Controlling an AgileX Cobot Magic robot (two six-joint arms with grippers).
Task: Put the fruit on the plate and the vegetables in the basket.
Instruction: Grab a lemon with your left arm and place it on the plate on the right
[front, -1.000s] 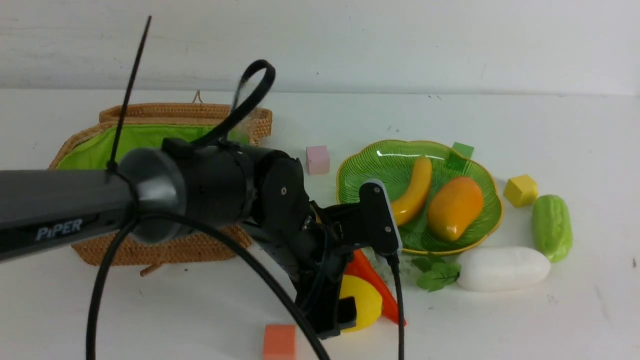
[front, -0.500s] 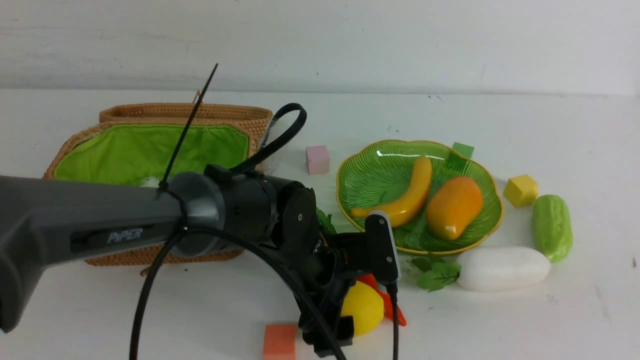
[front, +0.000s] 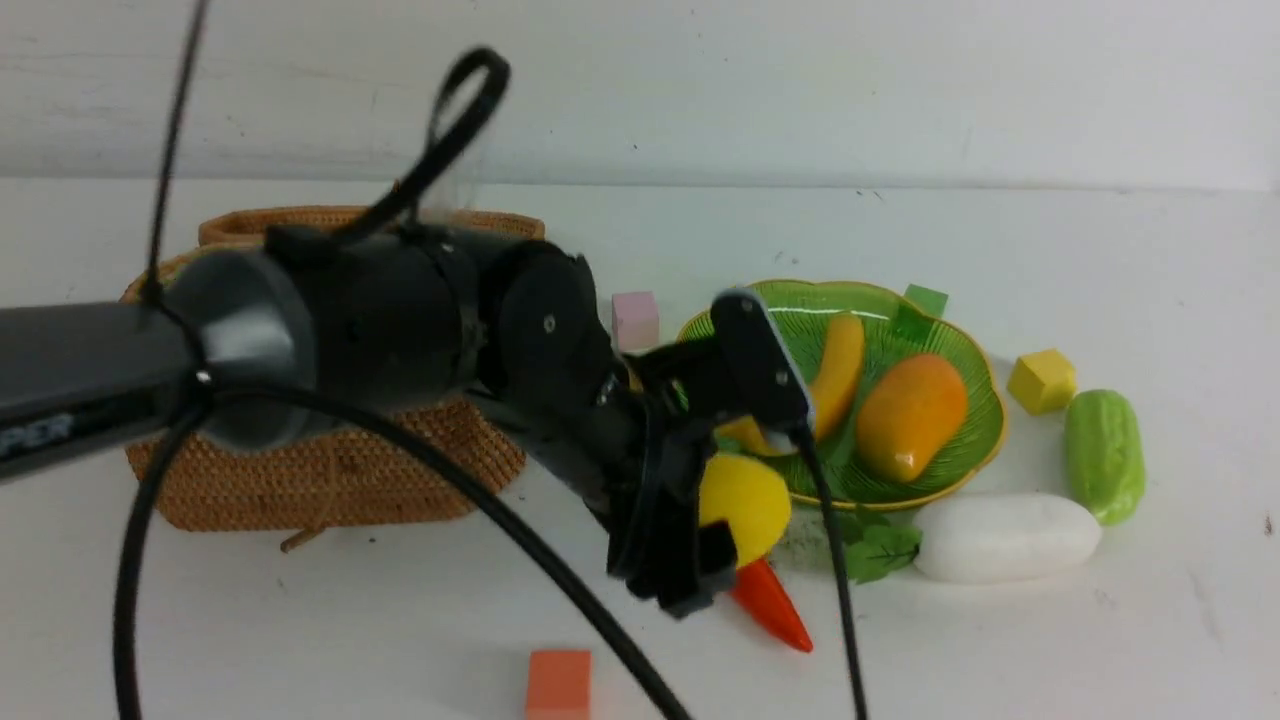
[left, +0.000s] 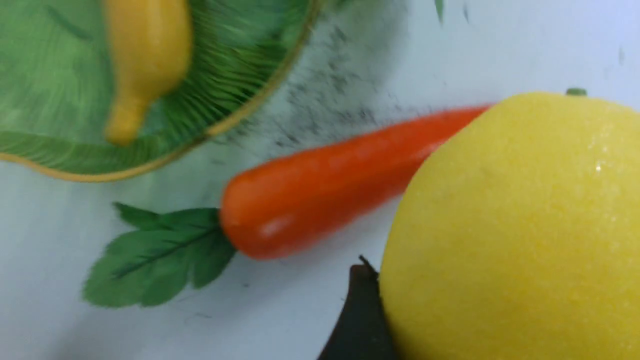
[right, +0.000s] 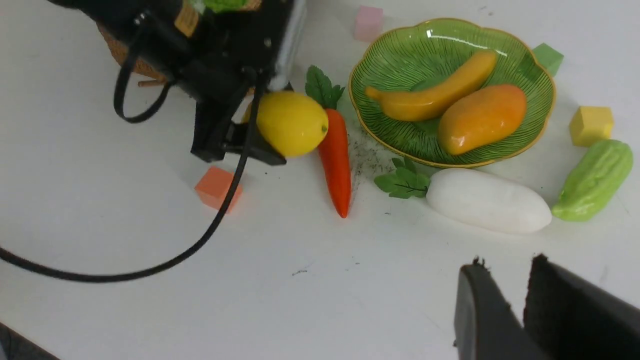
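In the front view the left end effector sits just below the middle of the frame, gripping the lemon. One black finger presses the lemon's lower left side; the other is hidden behind the fruit. The lemon is just left of the plate, beside its lower left rim and not over it. Directly below the lemon is the carrot, whose orange tip pokes out toward the lower right on the table. Whether lemon and carrot touch cannot be told. The left wrist view shows the lemon very close to the camera, the carrot lying beyond it with its green leaves near the plate's rim. The banana and the mango lie side by side in the plate at centre right. The radish lies on the table just below the plate's lower right rim, its leaves pointing left. The cucumber lies at the right of the frame beside the radish's right end, and both are well apart from the left end effector. The basket stands at the left, largely behind the left arm. The right end effector appears only in the right wrist view. Its fingers stand a narrow gap apart with nothing between them, above bare table, with the radish and cucumber the nearest things.
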